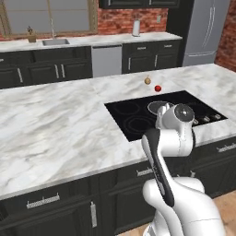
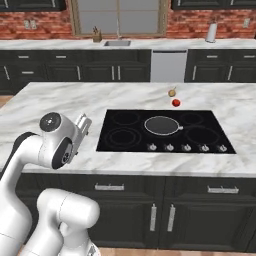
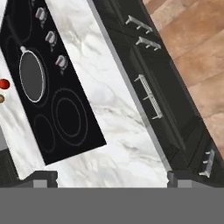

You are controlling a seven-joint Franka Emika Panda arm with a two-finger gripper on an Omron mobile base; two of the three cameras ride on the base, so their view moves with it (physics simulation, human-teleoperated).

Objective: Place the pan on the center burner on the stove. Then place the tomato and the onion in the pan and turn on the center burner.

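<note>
Black glass marks the stove (image 2: 125, 145), set into the pale marble counter (image 2: 60, 105) in the middle of the right base view. Going left to right there, the white arm rises at the lower left, then come the smaller rings, then the pan (image 2: 161, 125) just right of centre frame, resting on the center burner (image 2: 161, 134) with its short light grey handle pointing right. Above and right of it, on the marble just past the glass, lie the onion (image 2: 172, 92) and, just beside it and nearer the stove, the tomato (image 2: 176, 103). Along the cooktop's lower edge runs the row of knobs (image 2: 186, 148).

The gripper (image 3: 107, 183) stands wide and empty in the hand view, its tips apart at the bottom edge, well away from everything.

The tomato is probably light, smooth and soft-skinned, likely to roll or bruise; a gentle pinch across its widest part suits it. The onion looks firmer and drier, best taken around its round belly below the tip.
</note>
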